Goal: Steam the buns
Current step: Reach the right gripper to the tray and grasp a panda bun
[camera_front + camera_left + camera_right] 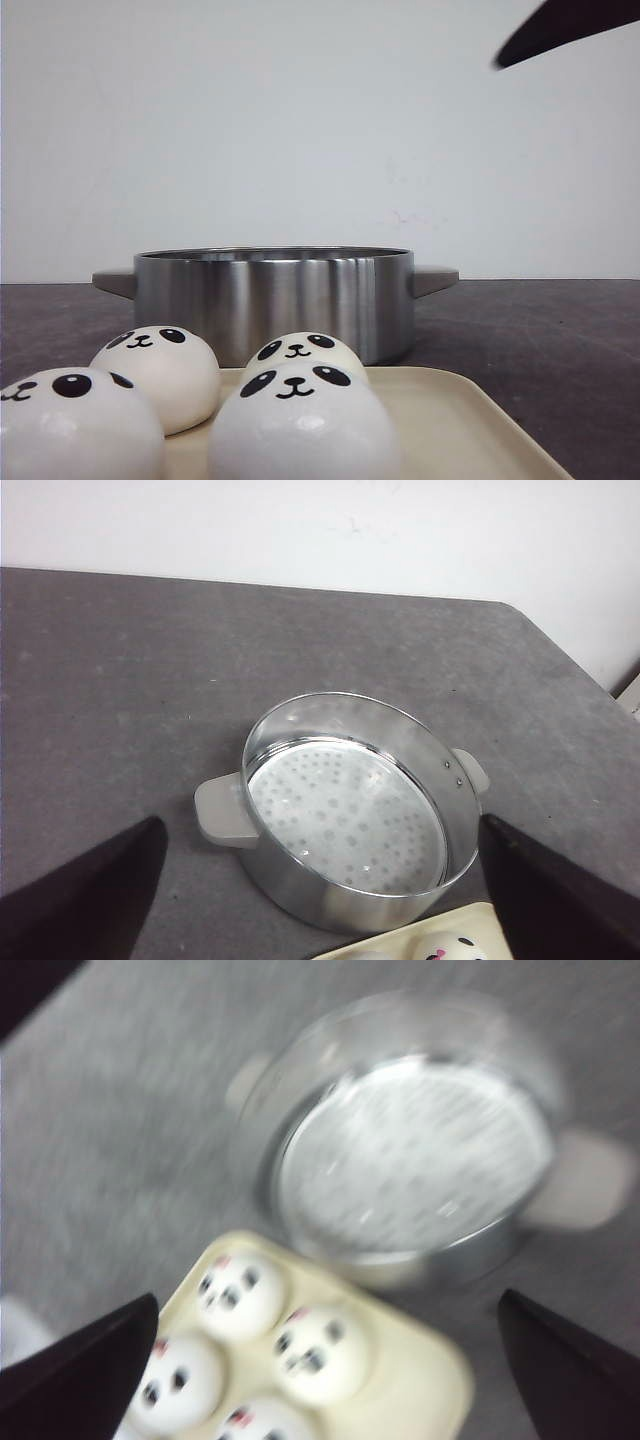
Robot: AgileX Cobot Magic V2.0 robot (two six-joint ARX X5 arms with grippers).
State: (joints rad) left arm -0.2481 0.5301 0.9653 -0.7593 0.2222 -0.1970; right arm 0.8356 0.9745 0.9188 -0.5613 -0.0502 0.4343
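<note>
Four buns (pixel 300 425) with panda faces sit on a cream tray (pixel 455 420) at the lower left and centre of the front view, just in front of a steel steamer (pixel 275 300) standing mid-frame on the dark surface (pixel 560 350). The steamer is empty, its perforated floor bare. The left gripper (pixel 320 950) hangs above the steamer and the right gripper (pixel 320 1430) above the tray, whose picture is blurred; both sets of fingers are spread wide, touching nothing. The buns look light, soft and smooth-skinned, likely to dent under hard pressure. A gentle grasp across the widest part of the dome, low on the sides, seems safest.
</note>
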